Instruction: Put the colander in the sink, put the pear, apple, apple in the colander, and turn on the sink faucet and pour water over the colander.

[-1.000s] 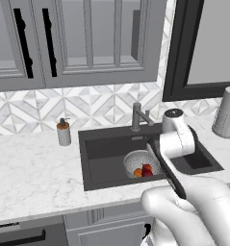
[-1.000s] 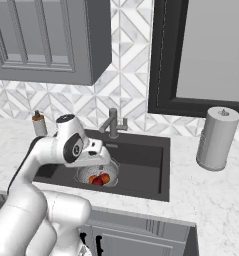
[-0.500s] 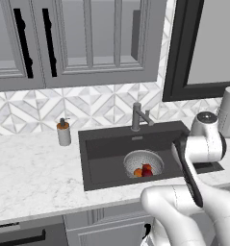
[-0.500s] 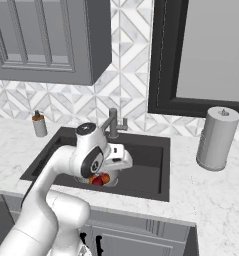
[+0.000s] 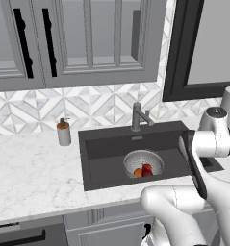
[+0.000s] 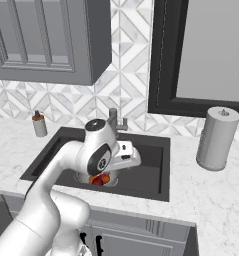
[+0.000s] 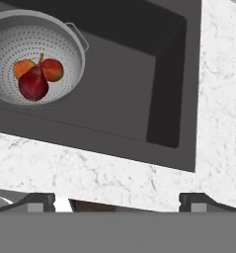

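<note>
Fruit is sitting gathered at the bottom of the colander (image 7: pixel 35 57), which is resting in the middle of the sink (image 7: pixel 114 74), so that water from the tap could wash over all three pieces at once and drain through the perforations. The pear (image 7: pixel 33 84), dark maroon with a thin stem, is lying nearest the camera in the hand view, touching the two orange-red apples (image 7: pixel 52 69) behind it; in the left base view the colander (image 5: pixel 143 162) is showing as a pale, finely holed bowl with the fruit (image 5: pixel 143 170) clustered at its near side. Small handles are jutting from its rim. The sink faucet (image 5: pixel 138 116) is standing at the far edge of the basin, its angled spout pointing to the right of the colander rather than straight over it, and no stream is running, so the filling looks done and the watering step looks not yet begun. The gripper (image 7: pixel 117 197) is hovering over the near right rim of the sink, its fingers spread wide and carrying nothing, seemingly freed for the tap. A soap dispenser (image 5: pixel 64 132) is standing on the counter to the left, well apart from the basin.
</note>
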{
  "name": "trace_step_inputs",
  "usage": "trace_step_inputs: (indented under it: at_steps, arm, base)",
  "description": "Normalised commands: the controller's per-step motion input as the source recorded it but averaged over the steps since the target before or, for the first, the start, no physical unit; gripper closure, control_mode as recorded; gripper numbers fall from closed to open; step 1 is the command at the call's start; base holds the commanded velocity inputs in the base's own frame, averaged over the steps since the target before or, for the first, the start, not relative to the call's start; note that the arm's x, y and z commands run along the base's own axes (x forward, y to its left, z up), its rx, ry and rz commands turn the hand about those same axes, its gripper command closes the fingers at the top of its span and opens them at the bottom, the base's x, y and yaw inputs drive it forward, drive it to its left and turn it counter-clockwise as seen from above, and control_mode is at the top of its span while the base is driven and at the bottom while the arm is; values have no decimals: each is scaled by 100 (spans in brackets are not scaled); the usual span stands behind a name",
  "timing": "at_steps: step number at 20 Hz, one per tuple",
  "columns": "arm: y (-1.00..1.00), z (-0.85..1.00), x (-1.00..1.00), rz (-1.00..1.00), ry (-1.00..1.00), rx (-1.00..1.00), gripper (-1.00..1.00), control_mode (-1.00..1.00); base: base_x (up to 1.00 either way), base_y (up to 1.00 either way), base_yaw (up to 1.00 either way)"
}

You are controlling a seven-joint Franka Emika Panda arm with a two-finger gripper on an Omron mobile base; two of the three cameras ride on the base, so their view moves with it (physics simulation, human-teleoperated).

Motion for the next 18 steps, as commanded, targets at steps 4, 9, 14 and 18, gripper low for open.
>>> trace_step_inputs:
  at_steps: [4, 9, 14, 18]
  arm:
    - [-12, 11, 0, 7, 0, -2, -100, -100]
    - [-14, 9, 14, 7, -6, 0, -100, -100]
    - [1, 6, 42, 1, -12, 3, -100, -100]
    - [13, 0, 14, 12, -50, 9, -100, -100]
  base:
    - [0, 0, 0]
    - [0, 0, 0]
    - [0, 0, 0]
    - [0, 0, 0]
